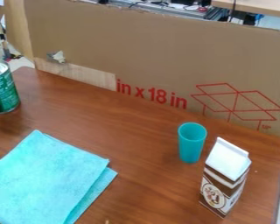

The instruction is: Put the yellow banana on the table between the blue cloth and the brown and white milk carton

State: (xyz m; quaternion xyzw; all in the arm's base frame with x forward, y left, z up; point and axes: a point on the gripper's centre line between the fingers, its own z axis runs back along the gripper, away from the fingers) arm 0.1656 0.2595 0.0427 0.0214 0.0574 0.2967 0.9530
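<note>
A folded light-blue cloth [46, 179] lies flat at the lower left of the brown table. Upright on the right side stands a teal cup [191, 143], its open mouth facing up. Just to the cup's lower right is a brown and white carton [225, 178] with a white gabled top, also upright. A green can [2, 88] with a silver top stands at the left edge of the view.
The wooden table [131, 127] has its right edge just beyond the carton. A tall cardboard panel [160, 52] with red markings rises along the back edge. Behind it are cables and equipment.
</note>
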